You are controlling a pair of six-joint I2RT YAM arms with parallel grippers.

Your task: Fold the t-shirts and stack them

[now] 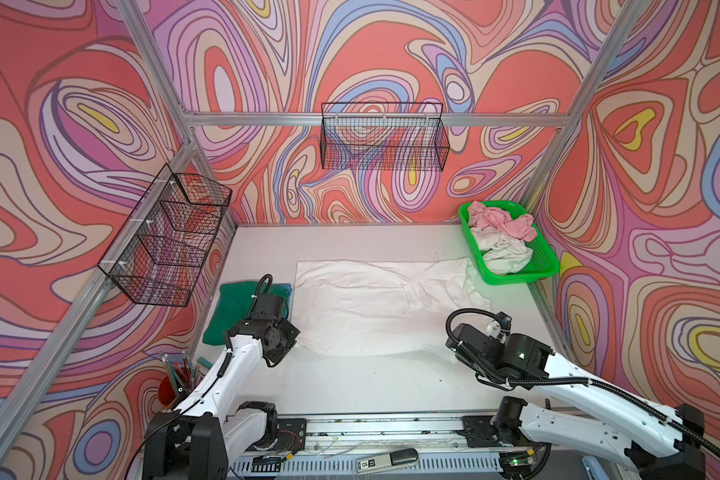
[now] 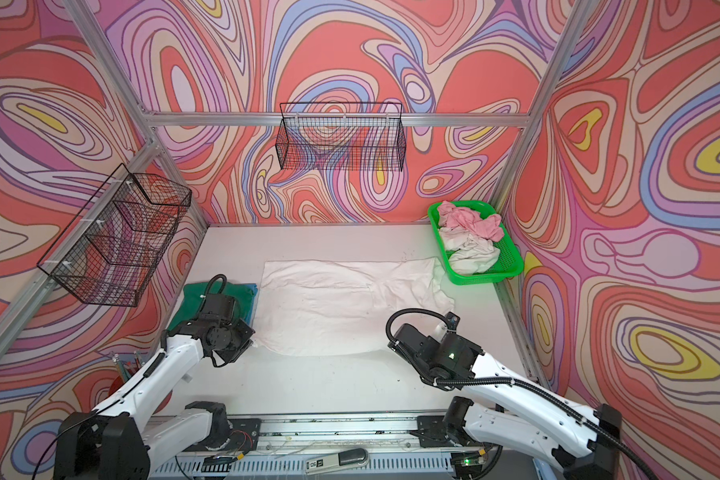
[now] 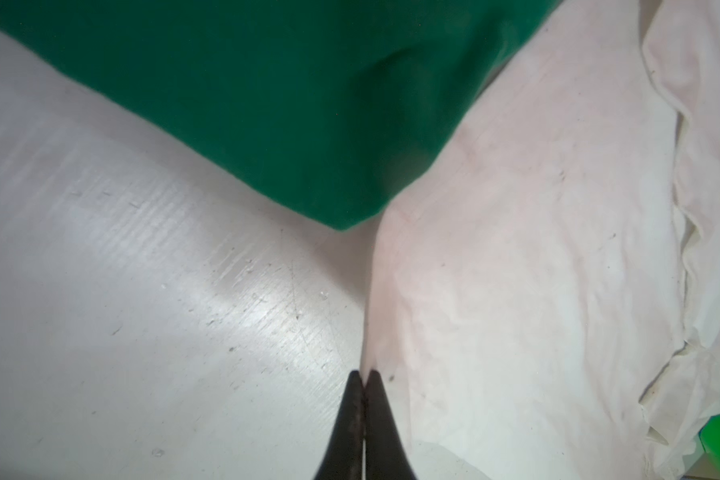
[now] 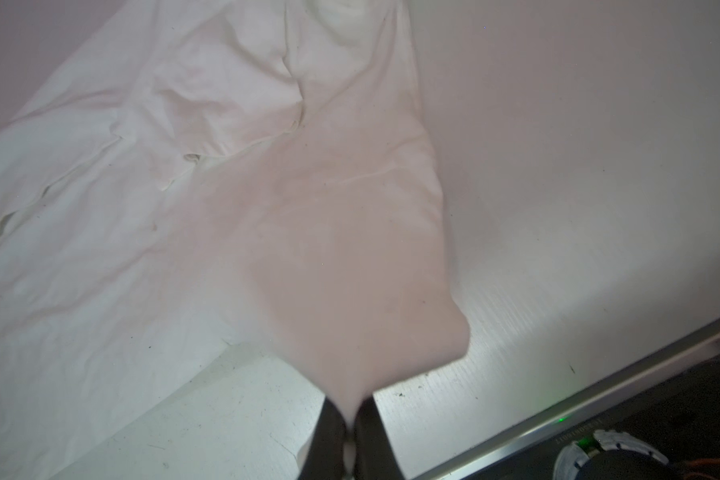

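Frame centre: large white cloth t-shirt (image 1: 362,307); I have left gripper (image 3: 364,380) and right gripper (image 4: 353,411) pinched shut on its lower corners.

The spread shirt (image 1: 362,307) lies centrally, folded shirt (image 1: 230,309) to its left, basket (image 1: 543,259) holding crumpled shirts (image 1: 501,237) at far right.

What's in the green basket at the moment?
The green basket holds a crumpled pink shirt at its far end and a crumpled off-white shirt nearer. They cover most of the floor, so anything beneath them is hidden.
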